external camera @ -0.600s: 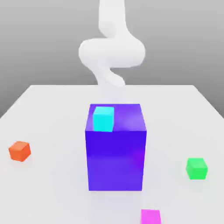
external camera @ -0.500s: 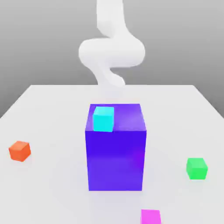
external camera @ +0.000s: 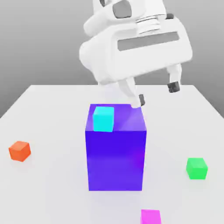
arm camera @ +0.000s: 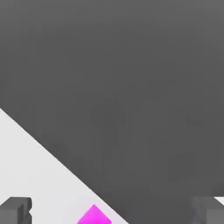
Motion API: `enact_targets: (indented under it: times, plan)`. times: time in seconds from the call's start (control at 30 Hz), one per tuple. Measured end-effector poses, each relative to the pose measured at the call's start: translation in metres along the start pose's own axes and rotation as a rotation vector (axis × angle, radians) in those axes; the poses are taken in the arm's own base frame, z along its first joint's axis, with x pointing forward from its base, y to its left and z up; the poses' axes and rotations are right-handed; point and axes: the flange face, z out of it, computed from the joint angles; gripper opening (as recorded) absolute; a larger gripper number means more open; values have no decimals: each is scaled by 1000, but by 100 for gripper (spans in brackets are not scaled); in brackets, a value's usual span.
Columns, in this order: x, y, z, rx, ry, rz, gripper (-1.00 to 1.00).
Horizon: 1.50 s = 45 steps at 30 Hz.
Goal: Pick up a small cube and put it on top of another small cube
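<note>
The small magenta cube point(external camera: 150, 216) lies on the white table point(external camera: 48, 113) at its near edge, in front of the big blue-violet block point(external camera: 116, 153). In the hand view the magenta cube point(arm camera: 94, 215) shows as a diamond near the table's edge, between the two grey fingertips point(arm camera: 15, 211). My gripper point(external camera: 157, 93) hangs open and tilted above the block's far right corner, high over the table, with nothing between its fingers. A small cyan cube point(external camera: 103, 118) rests on the block's top, toward the exterior view's left.
A small orange cube point(external camera: 19, 150) sits on the table at the exterior view's left. On the exterior view's right stands a small green cube point(external camera: 196, 168). The tall block occupies the table's middle, below the hand.
The hand has swung into the exterior view above the block, where only a white arm link stood behind it before. None of the cubes has moved.
</note>
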Motion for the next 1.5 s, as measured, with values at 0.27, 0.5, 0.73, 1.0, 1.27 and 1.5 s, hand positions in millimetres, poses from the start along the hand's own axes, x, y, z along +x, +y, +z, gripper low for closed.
enact_targets:
  times: [0.27,0.5,0.73,1.0,1.27,1.5]
  plan:
    - [-21,3,116,-38,-164,-277,0]
    - [-51,18,195,-107,-287,-528,0]
    - [-77,38,265,-170,-361,-710,0]
    - [-93,48,292,-143,-429,-697,-100]
    - [-94,-8,233,-134,-398,-844,-100]
    - [-180,-112,211,-39,-452,-1293,-100]
